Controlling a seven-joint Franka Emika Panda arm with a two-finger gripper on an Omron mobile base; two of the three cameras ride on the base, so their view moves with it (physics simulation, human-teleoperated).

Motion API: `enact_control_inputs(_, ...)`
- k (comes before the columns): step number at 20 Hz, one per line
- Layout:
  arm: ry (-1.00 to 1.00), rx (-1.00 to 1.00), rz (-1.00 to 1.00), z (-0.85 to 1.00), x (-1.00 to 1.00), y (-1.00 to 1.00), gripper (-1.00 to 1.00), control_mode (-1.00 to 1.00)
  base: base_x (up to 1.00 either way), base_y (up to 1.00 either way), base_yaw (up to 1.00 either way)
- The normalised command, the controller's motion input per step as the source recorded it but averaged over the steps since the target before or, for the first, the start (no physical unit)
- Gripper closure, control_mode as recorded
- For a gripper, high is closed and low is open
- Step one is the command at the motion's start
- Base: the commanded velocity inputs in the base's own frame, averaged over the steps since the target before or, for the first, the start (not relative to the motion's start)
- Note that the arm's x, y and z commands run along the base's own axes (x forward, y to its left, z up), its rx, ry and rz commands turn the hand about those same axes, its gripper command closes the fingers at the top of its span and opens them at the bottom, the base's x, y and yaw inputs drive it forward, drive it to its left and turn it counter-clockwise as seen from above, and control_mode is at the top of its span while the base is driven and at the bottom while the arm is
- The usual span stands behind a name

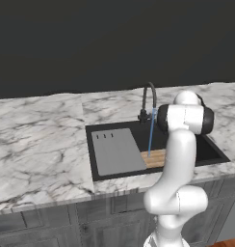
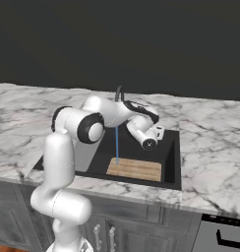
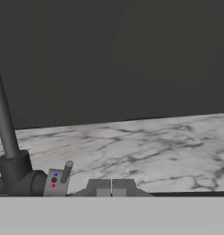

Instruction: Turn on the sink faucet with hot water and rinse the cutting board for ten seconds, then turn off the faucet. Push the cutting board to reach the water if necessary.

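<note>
Set in the marble, the black sink [image 1: 208, 150] holds the tan striped cutting board [image 1: 154, 157] at its front edge. The dark gooseneck faucet [image 1: 149, 99] stands behind the basin. The thin blue water [image 1: 150, 135] falls from its spout onto the board's left end [image 2: 117, 165]. My gripper [image 3: 111, 188] hangs above the sink's back right part, shut with nothing between its tips. It points at the back counter, just right of the faucet's base and small lever [image 3: 65, 172]. In the right base view the hand [image 2: 150, 136] hovers over the basin, right of the stream [image 2: 116, 145].
A plain grey flat panel [image 1: 117, 150] with three small slots lies in the sink's left half, beside the board. White-grey marble countertop [image 1: 37, 140] spreads to both sides and behind the basin [image 3: 150, 147]. A dark wall rises behind the counter.
</note>
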Motion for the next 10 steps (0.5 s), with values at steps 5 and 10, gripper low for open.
enact_control_inputs(5, 0.08, 0.00, 0.00, 0.00, -0.45, -0.34, 1.00, -1.00, 0.00, 0.00, 0.00)
enact_control_inputs(10, 0.04, 0.00, 0.00, 0.02, -0.10, -0.18, 1.00, -1.00, 0.00, 0.00, 0.00)
